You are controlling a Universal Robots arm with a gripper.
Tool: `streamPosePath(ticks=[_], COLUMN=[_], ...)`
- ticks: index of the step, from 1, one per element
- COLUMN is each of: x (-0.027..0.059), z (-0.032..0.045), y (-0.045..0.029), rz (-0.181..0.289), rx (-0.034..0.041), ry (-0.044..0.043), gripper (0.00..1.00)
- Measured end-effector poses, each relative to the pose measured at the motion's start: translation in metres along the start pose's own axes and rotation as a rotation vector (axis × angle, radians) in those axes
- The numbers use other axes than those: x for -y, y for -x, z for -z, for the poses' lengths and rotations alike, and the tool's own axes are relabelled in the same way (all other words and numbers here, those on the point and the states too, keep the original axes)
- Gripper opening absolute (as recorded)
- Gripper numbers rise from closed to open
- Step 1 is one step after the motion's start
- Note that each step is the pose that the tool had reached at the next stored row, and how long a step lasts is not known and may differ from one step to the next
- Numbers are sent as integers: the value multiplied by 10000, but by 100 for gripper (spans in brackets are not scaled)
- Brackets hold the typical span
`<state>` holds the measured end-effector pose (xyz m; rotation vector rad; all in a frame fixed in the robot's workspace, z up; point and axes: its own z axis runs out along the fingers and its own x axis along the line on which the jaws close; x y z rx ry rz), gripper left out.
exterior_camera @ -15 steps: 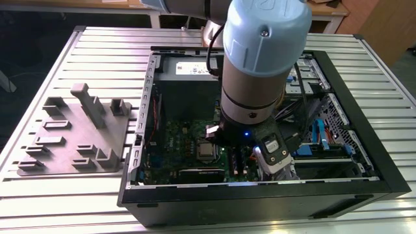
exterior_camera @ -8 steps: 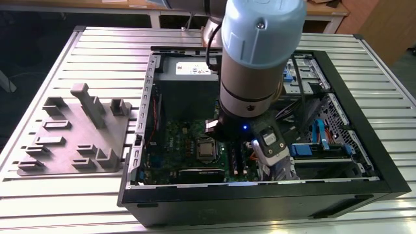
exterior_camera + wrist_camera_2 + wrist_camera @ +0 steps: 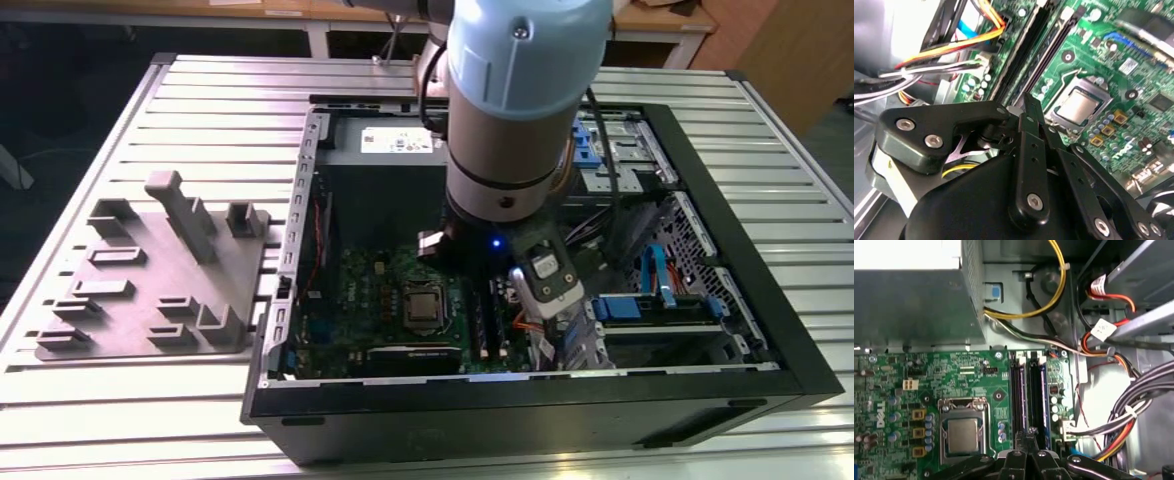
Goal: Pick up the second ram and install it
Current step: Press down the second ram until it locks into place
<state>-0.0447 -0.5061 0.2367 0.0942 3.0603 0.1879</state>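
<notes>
Pincer: gripper (image 3: 1029,434) closed, fingertips pressed together with nothing between them; hangs low inside the case (image 3: 534,410), tip just over one end of the memory slots (image 3: 1020,400).
Task part: second ram (image 3: 1040,400) judged to be the dark, blue-edged strip standing in the slot on the cable side, upright, beside its neighbour slot. Seating depth and latch state not discernible.
Tray: grey tray (image 3: 134,290) outside the case, well apart from the arm; no strip seen on it.
Risk 1: uneven seating. Cause: push applied at one end only, leaving the far end high and the latch unclosed.
Risk 2: tip slipping off the thin edge onto the motherboard (image 3: 954,370). Cause: closed fingers offering a narrow contact.
Risk 3: snagging the cables (image 3: 1114,425). Cause: bundle lying near the slots on the arm's side.
Risk 4: board flex. Cause: excess downward force near the processor socket (image 3: 963,435).
</notes>
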Motion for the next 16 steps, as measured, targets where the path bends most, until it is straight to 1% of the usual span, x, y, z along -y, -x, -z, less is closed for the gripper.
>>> streamPosePath(ticks=[3, 6, 16], x=[-12, -20, -21], z=[13, 68, 72], y=[0, 4, 4], rz=[2, 1, 0], rx=[-1, 0, 0], ry=[-3, 0, 1], gripper=[7, 7, 7])
